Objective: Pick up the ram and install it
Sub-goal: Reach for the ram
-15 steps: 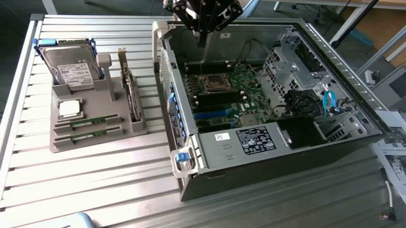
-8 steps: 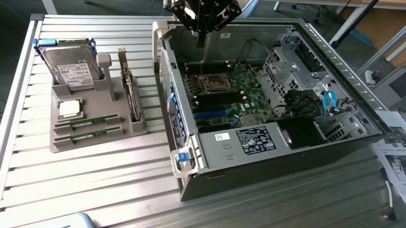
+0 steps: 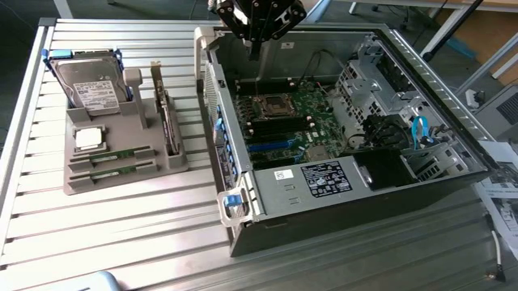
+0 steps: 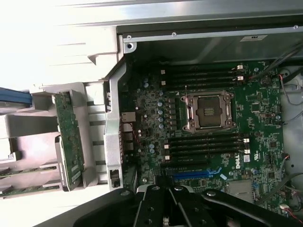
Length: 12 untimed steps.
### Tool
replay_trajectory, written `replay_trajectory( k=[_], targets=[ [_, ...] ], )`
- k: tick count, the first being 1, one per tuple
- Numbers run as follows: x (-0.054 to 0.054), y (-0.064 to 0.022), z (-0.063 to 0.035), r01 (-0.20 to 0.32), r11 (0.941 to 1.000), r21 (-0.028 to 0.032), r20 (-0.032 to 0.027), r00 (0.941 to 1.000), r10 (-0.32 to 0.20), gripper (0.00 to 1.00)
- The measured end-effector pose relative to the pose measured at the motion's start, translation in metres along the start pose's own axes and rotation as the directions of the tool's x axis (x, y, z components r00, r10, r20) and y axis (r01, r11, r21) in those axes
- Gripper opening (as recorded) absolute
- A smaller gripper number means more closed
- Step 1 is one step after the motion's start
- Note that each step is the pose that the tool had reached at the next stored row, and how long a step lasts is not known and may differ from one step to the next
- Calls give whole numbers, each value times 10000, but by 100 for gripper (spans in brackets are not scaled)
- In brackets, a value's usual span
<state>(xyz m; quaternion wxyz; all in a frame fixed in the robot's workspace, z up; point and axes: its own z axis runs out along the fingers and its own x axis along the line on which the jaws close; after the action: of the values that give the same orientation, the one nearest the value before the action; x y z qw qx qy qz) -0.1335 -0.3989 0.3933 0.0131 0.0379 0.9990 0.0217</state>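
1. Two thin, narrow green ram sticks (image 3: 111, 156) sit in slots of a gray moulded plastic holder (image 3: 121, 182) — just beside a square silver processor (image 3: 89, 138).
2. We see the black claw (image 3: 255, 51) closed, hanging over the open sheet-metal computer case (image 3: 324, 206) with its green motherboard (image 3: 292, 115), well apart from the sticks.
3. Ribbed aluminium table (image 3: 121, 242) — printed papers (image 3: 506, 206) at the exterior view's right.

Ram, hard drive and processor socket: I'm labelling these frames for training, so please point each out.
ram (image 3: 111, 156): exterior view, middle of one stick's green board.
hard drive (image 3: 96, 91): exterior view, on its white label.
processor socket (image 4: 208, 112): wrist view, centre of the socket.
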Motion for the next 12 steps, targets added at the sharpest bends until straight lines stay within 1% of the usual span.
replay_trajectory(
  k=[12],
  targets=[
    [37,-3,-1,0,10000,0,0,10000,0,10]
  ],
)
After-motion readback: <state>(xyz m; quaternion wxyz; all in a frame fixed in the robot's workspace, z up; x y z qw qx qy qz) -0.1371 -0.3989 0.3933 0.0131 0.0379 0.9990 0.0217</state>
